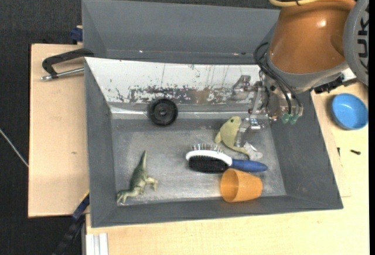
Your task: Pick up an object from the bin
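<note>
Gripper (254,125) low in the right-middle of the bin (99,148), tip just above the pale yellow-green curved thing (229,132) — whether open or closed cannot be told — blue-handled black brush (210,162) and orange cup (239,186) lying nearer the view's bottom edge.
</note>
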Available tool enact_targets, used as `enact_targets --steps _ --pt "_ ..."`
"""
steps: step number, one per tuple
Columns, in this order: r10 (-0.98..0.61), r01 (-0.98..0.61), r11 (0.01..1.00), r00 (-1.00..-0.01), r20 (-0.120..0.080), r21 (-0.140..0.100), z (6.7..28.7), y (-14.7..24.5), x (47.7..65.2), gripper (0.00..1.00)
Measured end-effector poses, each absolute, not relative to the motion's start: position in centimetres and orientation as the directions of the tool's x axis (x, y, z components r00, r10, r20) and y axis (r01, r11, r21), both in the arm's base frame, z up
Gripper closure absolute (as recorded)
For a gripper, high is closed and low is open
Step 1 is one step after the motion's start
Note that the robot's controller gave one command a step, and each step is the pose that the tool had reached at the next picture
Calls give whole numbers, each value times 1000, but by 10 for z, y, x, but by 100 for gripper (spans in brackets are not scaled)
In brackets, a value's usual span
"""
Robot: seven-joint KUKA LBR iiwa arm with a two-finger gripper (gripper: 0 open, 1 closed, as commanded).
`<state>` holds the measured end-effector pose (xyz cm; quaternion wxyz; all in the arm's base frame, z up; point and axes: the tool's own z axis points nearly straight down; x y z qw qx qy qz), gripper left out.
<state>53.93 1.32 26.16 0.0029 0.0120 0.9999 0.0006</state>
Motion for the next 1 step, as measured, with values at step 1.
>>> enact_targets --steps 1 --pt "-40 -40 999 -999 -25 -2 90 -50 580 0"
